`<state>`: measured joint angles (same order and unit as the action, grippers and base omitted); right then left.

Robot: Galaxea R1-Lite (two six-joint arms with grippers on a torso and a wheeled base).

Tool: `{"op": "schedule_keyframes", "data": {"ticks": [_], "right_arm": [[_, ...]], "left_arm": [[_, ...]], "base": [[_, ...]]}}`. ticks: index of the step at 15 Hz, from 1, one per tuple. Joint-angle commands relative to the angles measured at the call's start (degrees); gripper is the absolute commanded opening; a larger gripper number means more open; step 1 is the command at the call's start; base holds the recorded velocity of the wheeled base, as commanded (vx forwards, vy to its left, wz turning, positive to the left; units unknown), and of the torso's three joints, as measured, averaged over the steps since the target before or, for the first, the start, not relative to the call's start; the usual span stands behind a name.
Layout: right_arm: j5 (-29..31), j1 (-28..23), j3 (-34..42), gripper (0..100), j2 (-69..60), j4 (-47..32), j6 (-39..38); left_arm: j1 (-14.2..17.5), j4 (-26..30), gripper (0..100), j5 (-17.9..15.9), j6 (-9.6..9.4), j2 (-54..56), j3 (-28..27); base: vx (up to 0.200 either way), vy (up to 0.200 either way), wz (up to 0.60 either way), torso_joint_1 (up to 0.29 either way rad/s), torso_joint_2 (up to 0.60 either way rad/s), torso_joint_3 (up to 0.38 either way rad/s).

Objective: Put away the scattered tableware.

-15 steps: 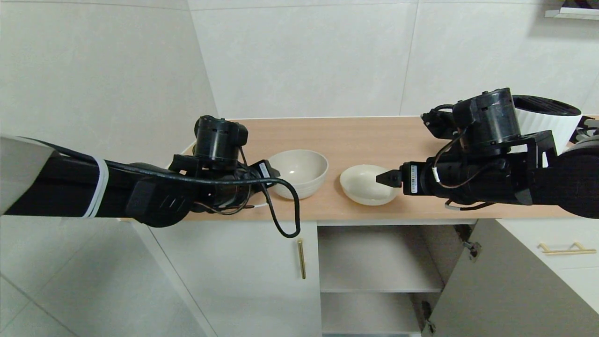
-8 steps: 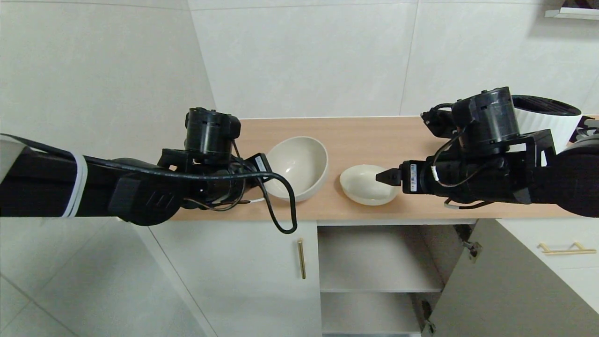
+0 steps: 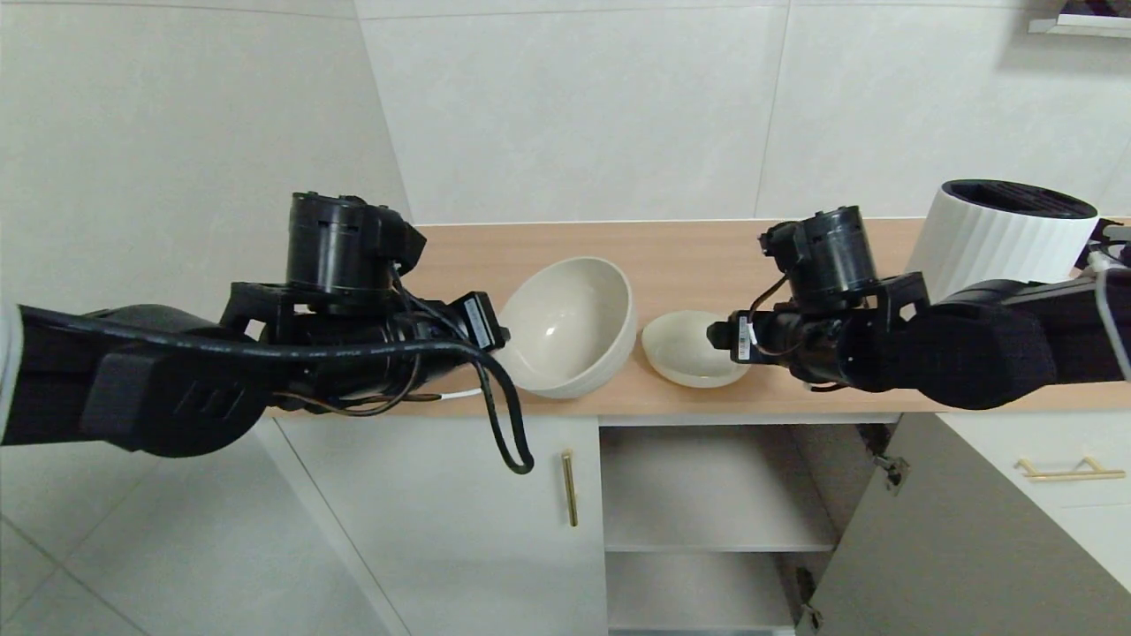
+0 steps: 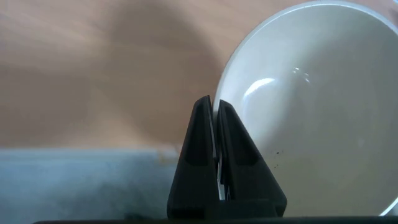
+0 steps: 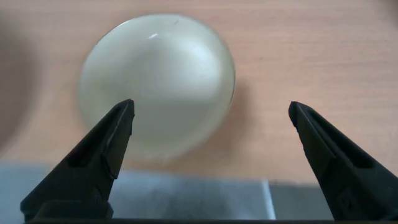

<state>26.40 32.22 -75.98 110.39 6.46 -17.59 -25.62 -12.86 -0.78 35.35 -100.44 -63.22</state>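
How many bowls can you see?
2. A large cream bowl, tilted, rim pinched in the left gripper; a small shallow cream bowl on the wooden counter beside it.

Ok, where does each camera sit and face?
Head view: on the head, facing forward and down at the wooden counter; both arms show.
Left wrist view: on the left wrist, looking along the left gripper, shut on the large bowl's rim.
Right wrist view: on the right wrist, looking past the open right gripper at the small bowl.
Shared: head view shows both bowls too.
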Motion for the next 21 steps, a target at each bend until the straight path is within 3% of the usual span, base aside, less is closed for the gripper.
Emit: {"op": "schedule_keyframes", "data": {"ticks": [1,9,10,19,20,21], "right_arm": [[1.19,-0.49,-1.54,100,5.1,1.19,-0.16],[0.84,-3.3,-4.0,100,7.56,1.36,-2.1],[0.84,-3.3,-4.0,0,7.56,1.36,-2.1],[0.58,-3.3,-3.56,0,5.37,0.83,-2.62],[0.49,-3.3,-2.77,0,4.22,0.66,-2.62],[-1.27,-3.13,-0.66,0,0.53,-0.48,-2.89]], "left_arm": [[0.05,-0.06,0,-0.98,-0.11,3.67,1.61],[0.05,-0.06,0,-0.98,-0.11,3.58,1.61],[0.05,-0.06,0,-1.07,-0.11,3.67,1.61],[0.14,-0.06,0,-1.07,-0.11,4.55,1.96],[0.14,-0.06,0,-1.07,-0.46,4.9,2.22],[0.14,-0.06,0,-1.07,-2.48,5.87,3.54]], "base": [[0.0,0.0,0.0,0.0,0.0,0.0],[0.0,0.0,0.0,0.0,0.0,0.0],[0.0,0.0,0.0,0.0,0.0,0.0],[0.0,0.0,0.0,0.0,0.0,0.0],[0.0,0.0,0.0,0.0,0.0,0.0],[0.0,0.0,0.0,0.0,0.0,0.0]]}}
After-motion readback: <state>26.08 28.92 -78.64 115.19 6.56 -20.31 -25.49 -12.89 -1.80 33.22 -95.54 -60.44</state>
